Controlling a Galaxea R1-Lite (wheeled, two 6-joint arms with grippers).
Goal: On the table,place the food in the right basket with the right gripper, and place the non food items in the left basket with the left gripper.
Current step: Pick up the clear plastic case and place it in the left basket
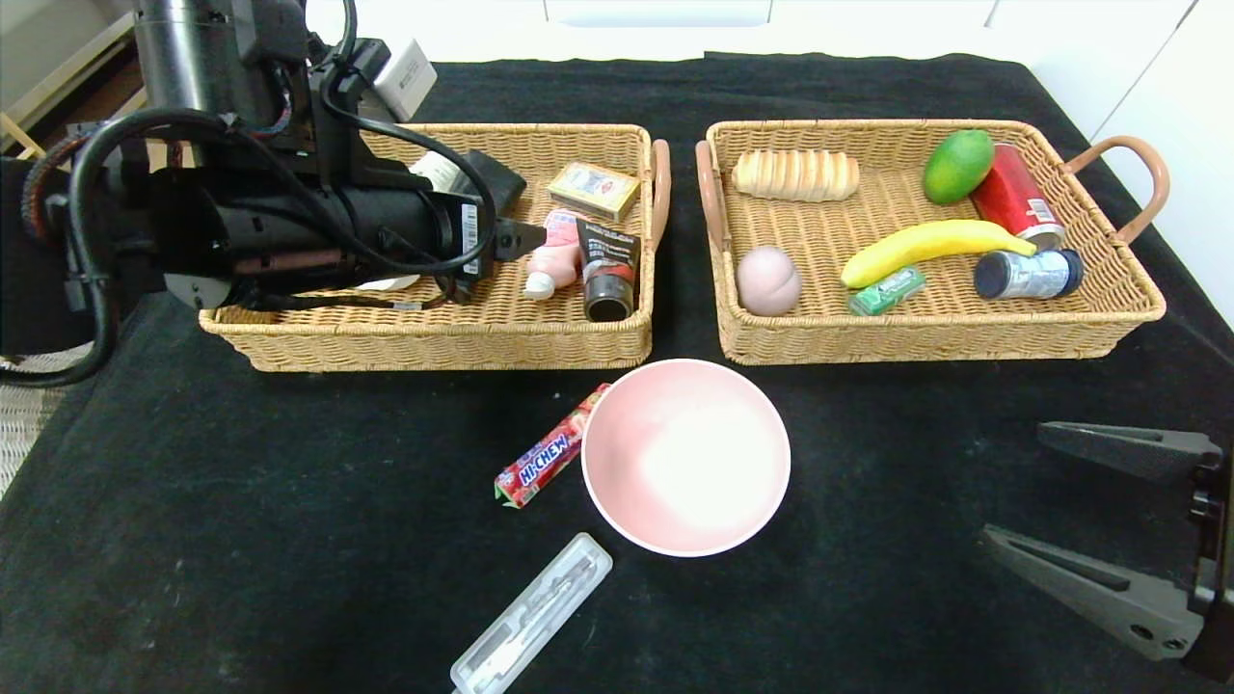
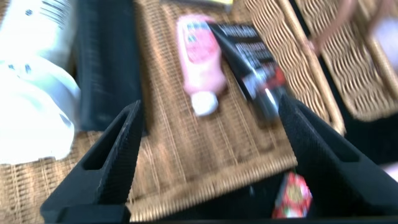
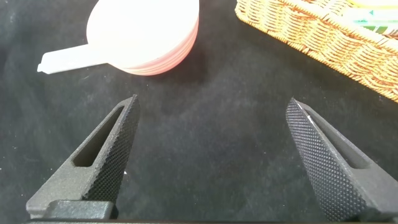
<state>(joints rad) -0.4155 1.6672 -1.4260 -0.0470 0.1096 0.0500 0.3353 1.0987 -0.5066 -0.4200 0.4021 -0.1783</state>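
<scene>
Still on the table [image 1: 241, 540], near its front edge, three task items are noted: the red candy stick pack [image 1: 548, 450], the pink bowl [image 1: 685, 457] and the clear cutlery box [image 1: 532, 617]. The candy pack lies touching the bowl's left rim; the cutlery box lies just in front of the bowl, toward the front edge, angled.

The left gripper [image 2: 205, 162] hangs over the left basket [image 1: 443, 342] with its jaws spread and nothing between them — a black glasses case [image 2: 107, 68] is seen lying in the basket just beneath. The right gripper [image 3: 214, 155] is parked low near the table's right edge, jaws wide apart and empty, well apart from the right basket [image 1: 925, 328]. The peach-like ball [image 1: 768, 280] and the bread loaf [image 1: 795, 175] already lie in that basket.

Handling, judged:
- Candy pack — light, slim, glossy wrapper, probably slippery. It is best taken across its short width at mid-length; contact with the bowl leaves little room for a finger on that side.
- Bowl — rigid, smooth, likely light plastic. A pinch over the rim wall is indicated; the near rim is free.
- Cutlery box — thin, stiff, lying flat. It is best gripped across its narrow sides at mid-length; slipping is a risk.
</scene>
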